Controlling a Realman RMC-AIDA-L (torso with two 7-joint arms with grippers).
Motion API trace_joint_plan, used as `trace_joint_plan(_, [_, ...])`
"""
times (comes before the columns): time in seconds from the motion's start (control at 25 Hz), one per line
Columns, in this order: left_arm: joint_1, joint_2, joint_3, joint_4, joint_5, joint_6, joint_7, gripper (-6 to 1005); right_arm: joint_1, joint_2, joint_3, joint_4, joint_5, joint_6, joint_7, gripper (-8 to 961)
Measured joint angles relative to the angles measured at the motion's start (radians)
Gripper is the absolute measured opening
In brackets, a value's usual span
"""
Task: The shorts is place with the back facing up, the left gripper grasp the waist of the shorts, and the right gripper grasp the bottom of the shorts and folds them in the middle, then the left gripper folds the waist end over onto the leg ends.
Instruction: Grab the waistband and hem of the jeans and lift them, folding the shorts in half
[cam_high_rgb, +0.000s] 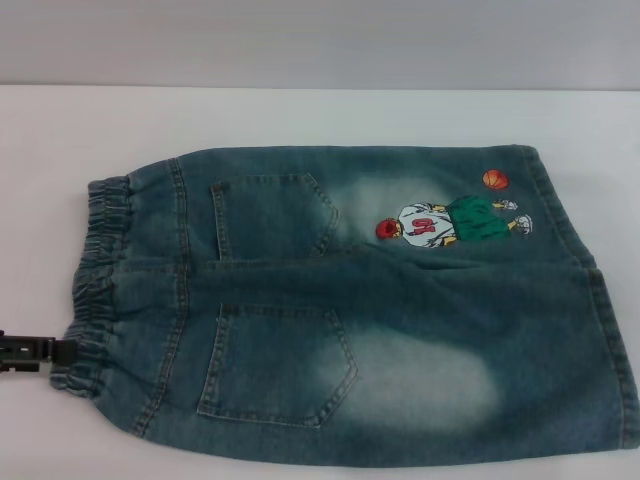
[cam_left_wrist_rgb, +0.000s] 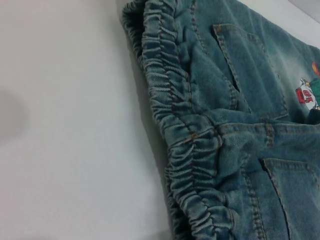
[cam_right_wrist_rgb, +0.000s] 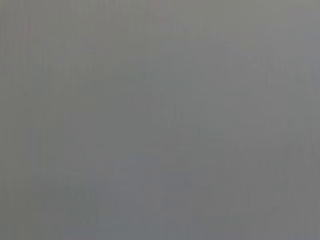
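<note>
Denim shorts (cam_high_rgb: 380, 310) lie flat, pockets up, on white table (cam_high_rgb: 300, 115); left gripper (cam_high_rgb: 62, 352) touches waist (cam_high_rgb: 95, 290), jaw state indiscernible.

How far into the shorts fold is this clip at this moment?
Done: the denim shorts lie flat on the white table, back pockets up, unfolded. In hand: unclear; the left claw is at the near corner of the elastic waistband, jaw state indiscernible. The right claw is out of sight. Left: gripping the leg hems, the middle fold, then waist onto legs.
</note>
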Motion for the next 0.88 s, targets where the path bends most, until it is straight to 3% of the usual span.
trace_joint_plan(0.88, [-0.007, -0.022, 0.014, -0.013, 0.000, -0.019, -0.002, 785, 0.010, -0.008, 0.000, 0.000, -0.003, 0.003, 0.000, 717])
